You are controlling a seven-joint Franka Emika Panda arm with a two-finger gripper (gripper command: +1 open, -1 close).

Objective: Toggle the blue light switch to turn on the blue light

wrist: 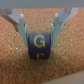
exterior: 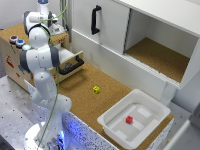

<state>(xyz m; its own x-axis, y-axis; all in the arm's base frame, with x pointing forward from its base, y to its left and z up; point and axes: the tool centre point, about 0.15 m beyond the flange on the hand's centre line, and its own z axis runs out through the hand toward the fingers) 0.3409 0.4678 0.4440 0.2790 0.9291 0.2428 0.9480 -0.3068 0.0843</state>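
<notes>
close to the wrist camera, the gripper (wrist: pixel 40 41) is straddling a dark blue block (wrist: pixel 41 46) marked with a yellow letter g. its jaws are standing apart on either side of it, and whether they are pinching it cannot be told. the block is sitting on cork (wrist: pixel 15 67).

only the exterior view is showing the blue light switch (exterior: pixel 20 43). it is sitting on top of the wooden box (exterior: pixel 12 62) at the exterior view's left, just beside a red button (exterior: pixel 13 38), and no jaws are showing near it there. the white arm (exterior: pixel 40 57) is rising in front of the box. further right, a drawer (exterior: pixel 70 62) is hanging open, a yellow cube (exterior: pixel 96 89) is lying on the cork counter (exterior: pixel 85 105), and a white tray (exterior: pixel 112 125) is holding a red cube (exterior: pixel 129 119). a white cabinet (exterior: pixel 150 30) is standing open behind.
</notes>
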